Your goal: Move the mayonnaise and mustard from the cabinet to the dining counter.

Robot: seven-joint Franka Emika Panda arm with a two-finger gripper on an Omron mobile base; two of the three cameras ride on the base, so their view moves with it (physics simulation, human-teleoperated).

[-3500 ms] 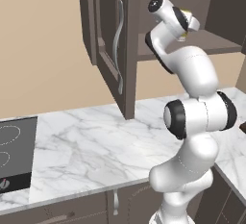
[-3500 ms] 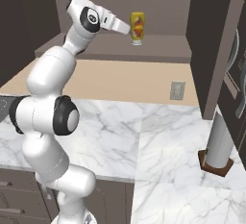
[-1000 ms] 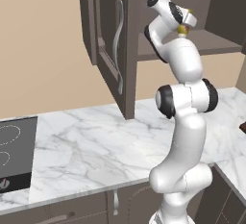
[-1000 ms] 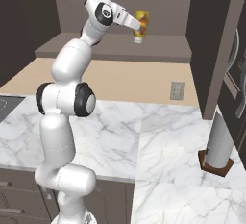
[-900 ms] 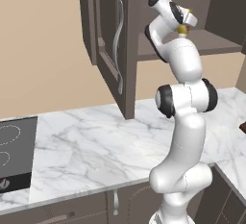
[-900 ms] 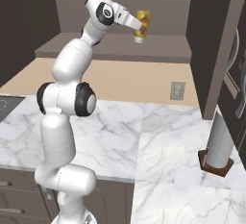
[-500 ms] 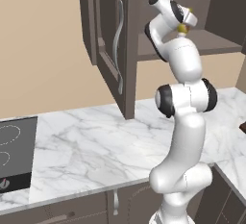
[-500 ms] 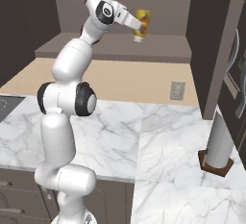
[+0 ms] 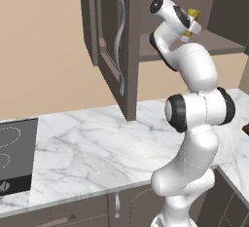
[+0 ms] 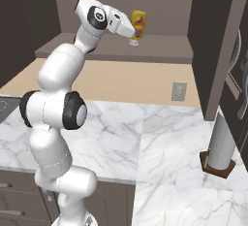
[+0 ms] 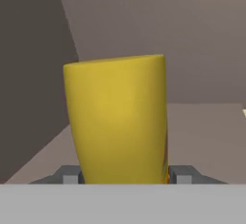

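The mustard is a yellow squeeze bottle inside the open dark brown cabinet, over its lower shelf. My gripper reaches in from the left and is shut on it. In the hand view the mustard stands slightly tilted between my two grey fingertips, and its base is hidden. In the left base view its yellow body peeks out behind the white hand. The mayonnaise and the dining counter are out of view.
The open cabinet door with a curved silver handle hangs left of the arm, and another door stands to the right. Below lies a marble worktop with a black cooktop. A grey post on a brown base stands at right.
Since the earliest frames the hand has reached the mustard and closed on it. Over the last second the elbow has sunk and swung outward, and the bottle has shifted only slightly.
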